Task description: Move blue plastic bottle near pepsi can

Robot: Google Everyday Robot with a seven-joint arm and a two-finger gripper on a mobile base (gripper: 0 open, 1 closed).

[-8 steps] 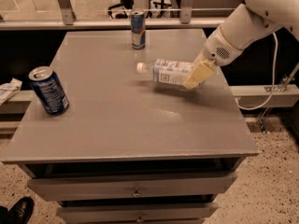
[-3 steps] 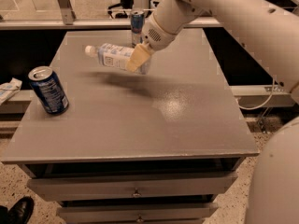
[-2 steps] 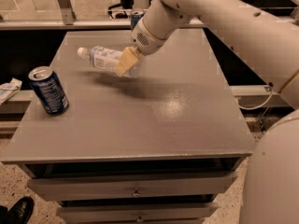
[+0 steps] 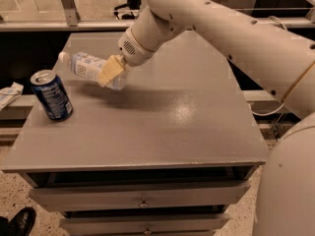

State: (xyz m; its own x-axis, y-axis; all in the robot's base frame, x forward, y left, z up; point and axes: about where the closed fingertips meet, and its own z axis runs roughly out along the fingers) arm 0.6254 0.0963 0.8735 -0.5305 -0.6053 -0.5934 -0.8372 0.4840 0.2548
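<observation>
My gripper (image 4: 112, 72) is shut on the blue plastic bottle (image 4: 84, 67), a clear bottle with a white cap and pale blue-and-white label. It holds the bottle on its side a little above the grey table (image 4: 162, 117), cap pointing left. The pepsi can (image 4: 51, 95), dark blue with a silver top, stands upright near the table's left edge, just below and left of the bottle. The slim blue-and-silver can is hidden behind my arm.
My white arm (image 4: 221, 28) reaches in from the right across the back of the table. Drawers (image 4: 142, 198) run under the table's front edge. A shoe (image 4: 19, 222) is on the floor at the bottom left. A rail runs behind the table.
My gripper has carried the bottle from the table's right side leftward, and it is now close to the pepsi can. The can has not moved.
</observation>
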